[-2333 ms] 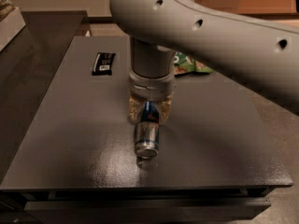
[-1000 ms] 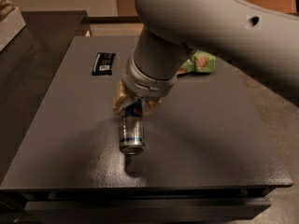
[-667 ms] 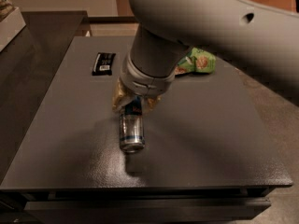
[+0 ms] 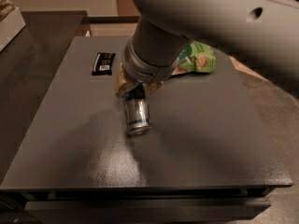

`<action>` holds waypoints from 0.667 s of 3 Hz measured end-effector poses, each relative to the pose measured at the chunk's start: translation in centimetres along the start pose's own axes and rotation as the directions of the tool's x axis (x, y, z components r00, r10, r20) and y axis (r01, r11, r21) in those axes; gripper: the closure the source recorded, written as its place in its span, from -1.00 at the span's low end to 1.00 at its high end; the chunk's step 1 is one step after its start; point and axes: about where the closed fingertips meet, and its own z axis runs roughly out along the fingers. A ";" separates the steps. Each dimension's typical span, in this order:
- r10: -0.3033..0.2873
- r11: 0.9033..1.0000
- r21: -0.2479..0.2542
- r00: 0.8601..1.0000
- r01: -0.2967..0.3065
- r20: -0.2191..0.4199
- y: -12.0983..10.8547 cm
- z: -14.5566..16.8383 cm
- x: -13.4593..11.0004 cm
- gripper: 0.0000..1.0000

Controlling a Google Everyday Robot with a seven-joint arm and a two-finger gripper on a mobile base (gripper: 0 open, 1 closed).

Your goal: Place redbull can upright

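The redbull can [image 4: 137, 112] is slim, blue and silver, with a shiny silver end facing me. It is tilted steeply, top end under the wrist and lower end close to the dark grey table [image 4: 201, 139]. My gripper [image 4: 135, 91] hangs from the big grey arm over the table's middle and is shut on the can's upper part. Its tan fingers [image 4: 122, 85] show beside the can.
A small flat black wrapper [image 4: 103, 63] lies at the back left of the table. A green snack bag [image 4: 198, 59] lies at the back right, partly behind the arm. A white object [image 4: 7, 17] sits off the table at far left.
The arm has swung the held can leftward and back across the table, turning the wrist. Over the last second the can has moved back and tilted a little.
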 end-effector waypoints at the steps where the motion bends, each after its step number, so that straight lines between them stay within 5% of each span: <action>1: -0.092 0.995 0.033 0.992 0.095 -0.082 0.1 -0.2 1.6 1.00; 2: -0.179 0.978 0.082 0.971 0.194 -0.161 -0.1 -0.4 3.1 1.00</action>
